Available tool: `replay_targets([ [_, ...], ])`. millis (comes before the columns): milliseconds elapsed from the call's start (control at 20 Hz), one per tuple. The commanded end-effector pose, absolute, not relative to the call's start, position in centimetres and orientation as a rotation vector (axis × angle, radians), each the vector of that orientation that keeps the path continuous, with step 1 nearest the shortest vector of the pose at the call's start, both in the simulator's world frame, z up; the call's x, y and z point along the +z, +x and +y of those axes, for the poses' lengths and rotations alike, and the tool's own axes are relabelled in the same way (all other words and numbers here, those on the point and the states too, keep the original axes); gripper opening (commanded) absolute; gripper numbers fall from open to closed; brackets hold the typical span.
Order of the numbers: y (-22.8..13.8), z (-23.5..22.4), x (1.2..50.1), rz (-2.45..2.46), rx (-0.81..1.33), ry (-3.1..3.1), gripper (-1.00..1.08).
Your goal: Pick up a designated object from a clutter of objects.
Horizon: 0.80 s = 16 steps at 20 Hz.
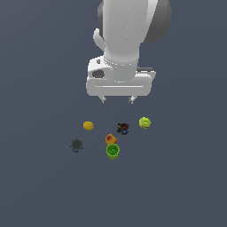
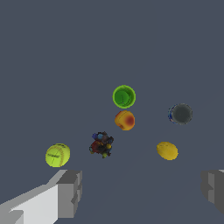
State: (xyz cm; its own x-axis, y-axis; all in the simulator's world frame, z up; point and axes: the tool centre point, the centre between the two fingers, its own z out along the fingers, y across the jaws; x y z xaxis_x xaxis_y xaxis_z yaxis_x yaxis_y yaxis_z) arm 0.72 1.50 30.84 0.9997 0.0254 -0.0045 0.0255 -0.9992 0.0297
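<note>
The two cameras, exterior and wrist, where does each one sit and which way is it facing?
Exterior view: off the arm, raised, looking down at the arm and the open gripper above six small items on the grey floor.
Wrist view: on the wrist, looking down past both fingers at the items.
Shared: black speckled lump, green cup, orange fruit, both balls, grey round piece.

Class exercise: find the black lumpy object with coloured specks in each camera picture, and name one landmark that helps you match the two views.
Exterior view: the black speckled lump lies below the open tool, between the yellow ball and the yellow-green ball.
Wrist view: the lump sits near the picture's middle.
Shared landmark: the orange-red fruit, touching or nearly touching the green cup, lies close beside the lump.
</note>
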Motion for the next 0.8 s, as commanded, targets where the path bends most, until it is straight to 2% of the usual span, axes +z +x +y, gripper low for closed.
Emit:
replay_targets([
  [0,0.7,1.5,30.8,0.04,-0.006,3.112,1.0],
  [750,0.6,3.4,30.7,0.141,-0.018,3.114,1.0],
])
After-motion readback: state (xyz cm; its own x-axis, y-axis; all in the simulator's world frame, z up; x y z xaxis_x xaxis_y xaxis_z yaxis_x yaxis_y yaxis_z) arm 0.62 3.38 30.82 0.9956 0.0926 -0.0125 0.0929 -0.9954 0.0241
